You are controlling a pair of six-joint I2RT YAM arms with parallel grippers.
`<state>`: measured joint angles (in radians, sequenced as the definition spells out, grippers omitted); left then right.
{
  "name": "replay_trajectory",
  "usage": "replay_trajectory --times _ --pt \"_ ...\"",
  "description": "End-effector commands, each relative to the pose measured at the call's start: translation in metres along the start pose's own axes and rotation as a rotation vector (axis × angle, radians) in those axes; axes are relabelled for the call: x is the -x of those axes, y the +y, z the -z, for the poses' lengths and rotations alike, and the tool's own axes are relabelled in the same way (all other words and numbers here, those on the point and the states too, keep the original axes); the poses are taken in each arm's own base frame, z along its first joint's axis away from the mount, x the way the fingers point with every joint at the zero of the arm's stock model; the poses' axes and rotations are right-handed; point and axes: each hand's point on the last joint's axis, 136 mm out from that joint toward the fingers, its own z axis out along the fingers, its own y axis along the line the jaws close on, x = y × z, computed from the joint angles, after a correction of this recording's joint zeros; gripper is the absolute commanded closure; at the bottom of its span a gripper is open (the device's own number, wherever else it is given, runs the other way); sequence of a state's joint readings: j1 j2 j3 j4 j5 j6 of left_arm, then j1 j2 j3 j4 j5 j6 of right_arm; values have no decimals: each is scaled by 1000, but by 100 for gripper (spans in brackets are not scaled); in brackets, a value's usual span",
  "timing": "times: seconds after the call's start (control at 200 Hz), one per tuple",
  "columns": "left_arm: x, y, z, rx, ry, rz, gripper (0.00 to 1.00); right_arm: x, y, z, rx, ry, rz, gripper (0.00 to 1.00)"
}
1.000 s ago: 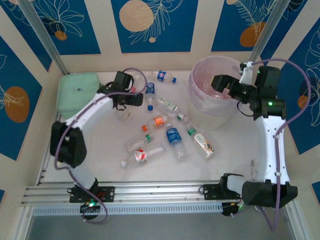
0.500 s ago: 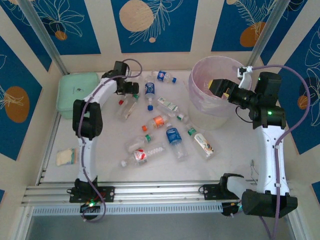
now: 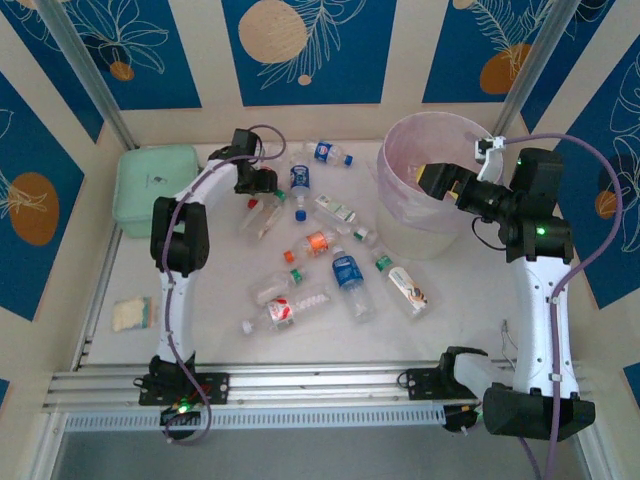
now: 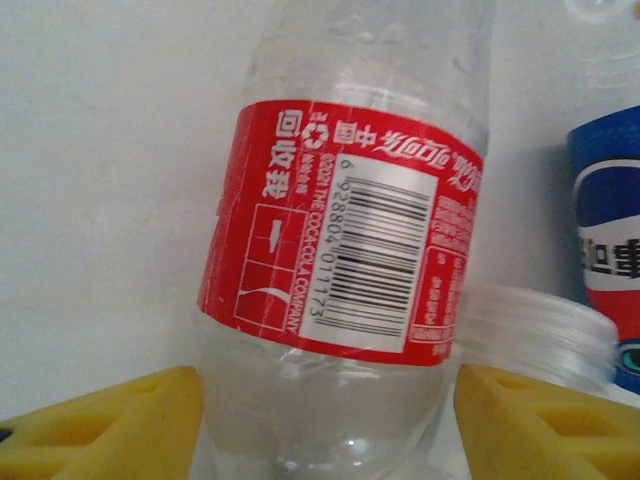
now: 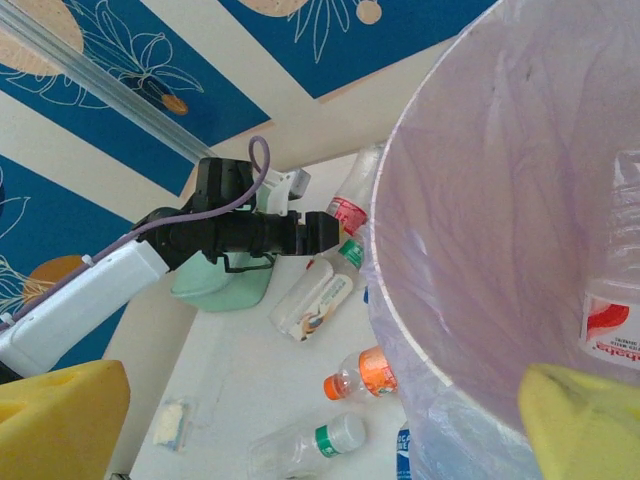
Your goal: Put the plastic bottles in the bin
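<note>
Several plastic bottles [image 3: 347, 272] lie scattered on the white table left of the bin [image 3: 400, 140], a large pale lavender tub. My left gripper [image 3: 270, 183] is low at the far left-centre. In the left wrist view its yellow fingers [image 4: 100, 420] stand on both sides of a clear bottle with a red label [image 4: 350, 240]; the gripper [image 4: 328, 425] is closing around its base. A blue-labelled bottle [image 4: 610, 250] lies just to the right. My right gripper [image 3: 440, 180] hangs open over the bin [image 5: 480, 200], nothing between its fingers [image 5: 60, 420]. One bottle [image 5: 615, 300] lies inside the bin.
A mint-green pouch [image 3: 152, 185] sits at the far left against the wall. A small flat packet [image 3: 132, 315] lies near the left edge. An orange-labelled bottle [image 5: 375, 375] and a green-capped one [image 5: 300, 445] lie close to the bin's wall. Aluminium rails run along the near edge.
My left arm has stretched toward the far bottles and its jaws have begun closing from wide open around the red-labelled bottle. The right gripper has shifted slightly above the bin, still open.
</note>
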<state>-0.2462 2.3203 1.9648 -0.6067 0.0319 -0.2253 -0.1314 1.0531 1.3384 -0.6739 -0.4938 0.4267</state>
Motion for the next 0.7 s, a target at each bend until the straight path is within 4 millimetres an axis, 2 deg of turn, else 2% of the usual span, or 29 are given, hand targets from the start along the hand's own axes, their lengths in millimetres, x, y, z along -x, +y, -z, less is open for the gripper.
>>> replay_trajectory --times 0.0,0.215,0.385,0.44,0.545,0.695 --pt "-4 -1 -2 -13 15 -6 38 -5 2 5 -2 3 3 0" --pt "11 -4 39 -14 -65 -32 43 -1 11 15 1 -25 14 0" --pt "21 -9 96 -29 -183 -34 44 -7 24 17 43 -10 63 0" --pt "23 -12 121 -44 -235 -26 44 -10 31 18 56 -1 88 1" --pt "16 -24 162 -104 -308 -11 44 -12 44 17 71 4 129 1" --pt "-20 -58 207 -181 -377 -56 42 -15 64 5 77 24 161 1"
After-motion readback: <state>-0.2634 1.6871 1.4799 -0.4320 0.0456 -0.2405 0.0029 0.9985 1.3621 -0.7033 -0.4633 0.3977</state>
